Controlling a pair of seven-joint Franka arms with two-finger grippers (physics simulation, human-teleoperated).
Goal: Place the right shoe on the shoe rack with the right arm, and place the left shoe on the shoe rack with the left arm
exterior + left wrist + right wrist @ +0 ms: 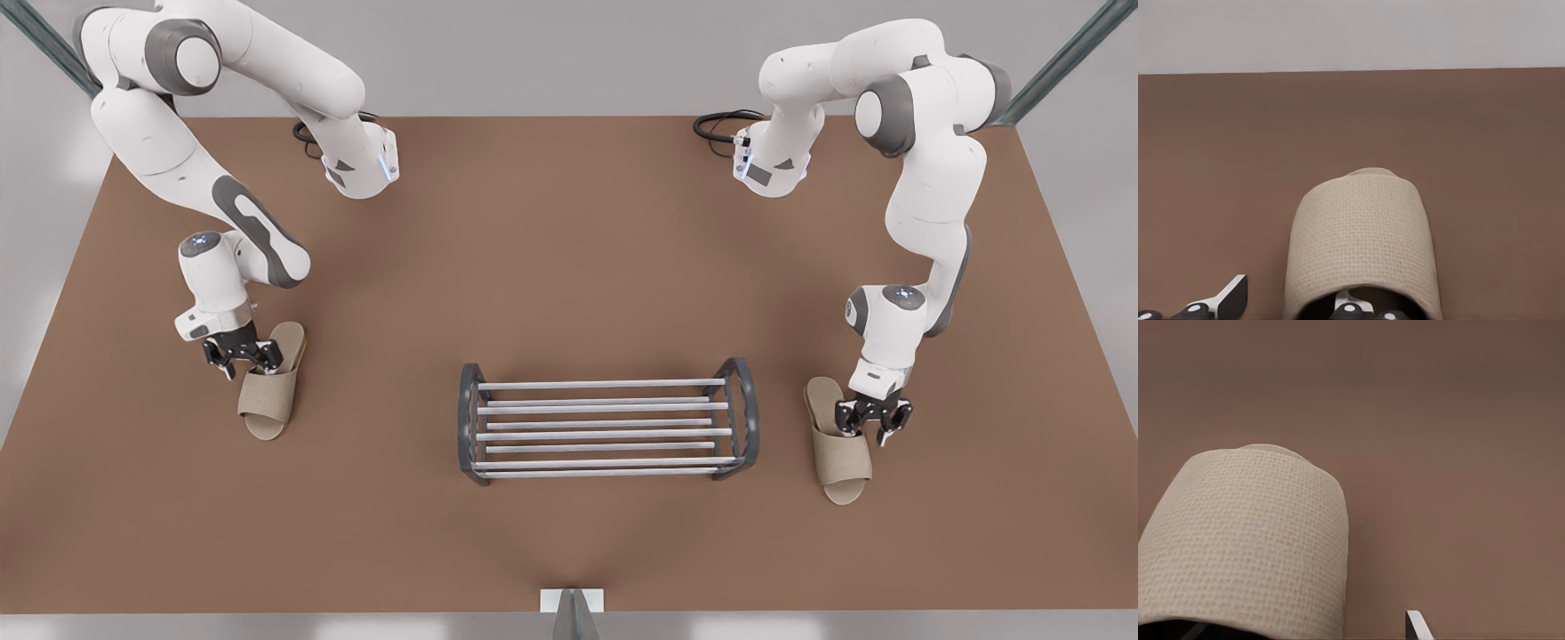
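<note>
Two beige slippers, the left shoe [270, 389] and right shoe [837, 446], flank the empty shoe rack [607, 423].

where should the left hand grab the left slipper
Grip the left slipper by the side wall of its wide strap, the side away from the shoe rack, coming down from the heel end. The strap arches over an open tunnel, so one finger fits inside, one outside; the open left hand straddles it so. The right hand stands likewise at the right slipper.
</note>
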